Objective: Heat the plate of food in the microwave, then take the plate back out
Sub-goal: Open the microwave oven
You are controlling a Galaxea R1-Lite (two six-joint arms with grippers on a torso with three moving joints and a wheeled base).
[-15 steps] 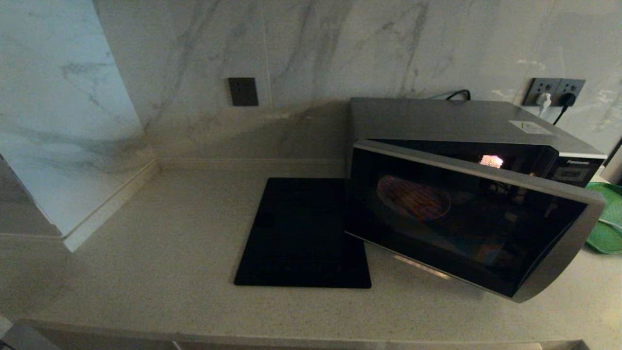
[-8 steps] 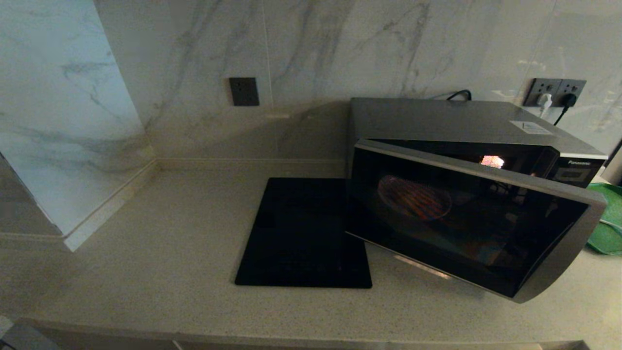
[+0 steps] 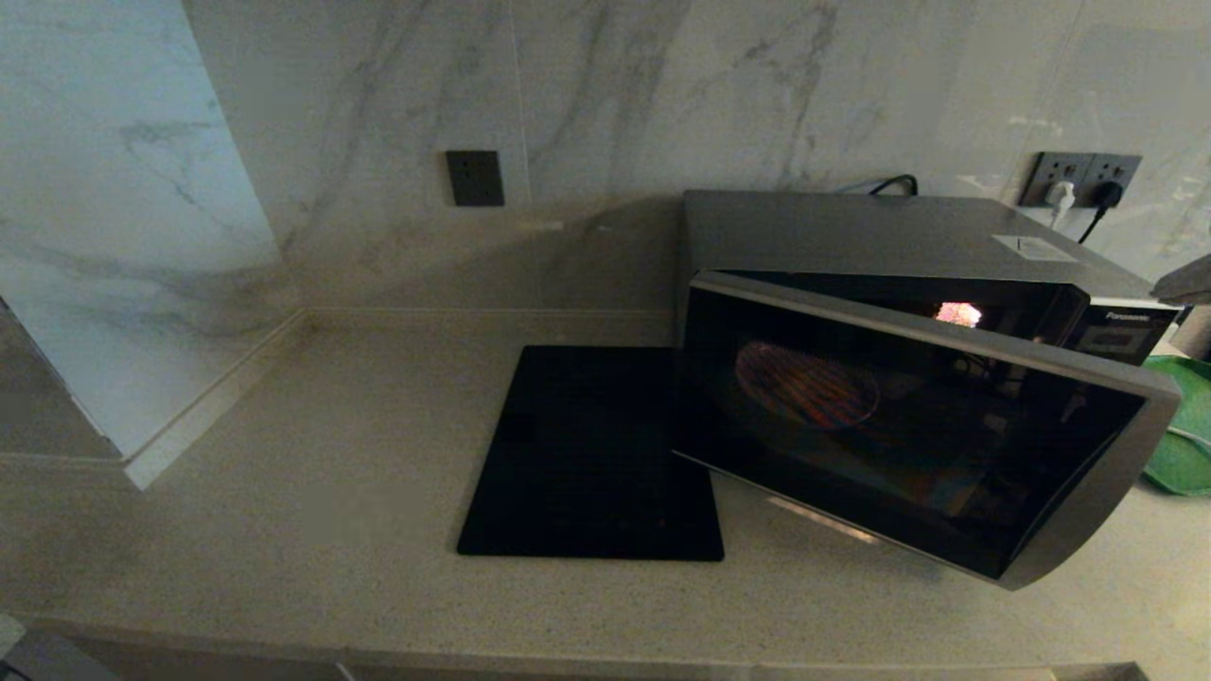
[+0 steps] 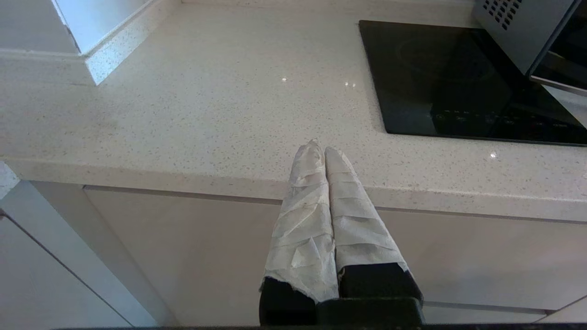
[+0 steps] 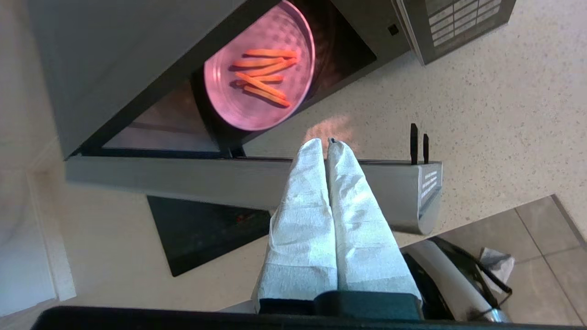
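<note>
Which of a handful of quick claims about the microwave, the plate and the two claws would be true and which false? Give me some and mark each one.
1. The microwave door stands partly open. True.
2. The plate of food sits out on the black mat. False: it is inside the microwave, seen through the door gap.
3. The right claw is shut and holds nothing. True.
4. The left claw grips the door's edge. False: it is shut and empty, low in front of the counter edge, away from the door.
5. A green tray lies to the microwave's left. False: it lies to its right.
</note>
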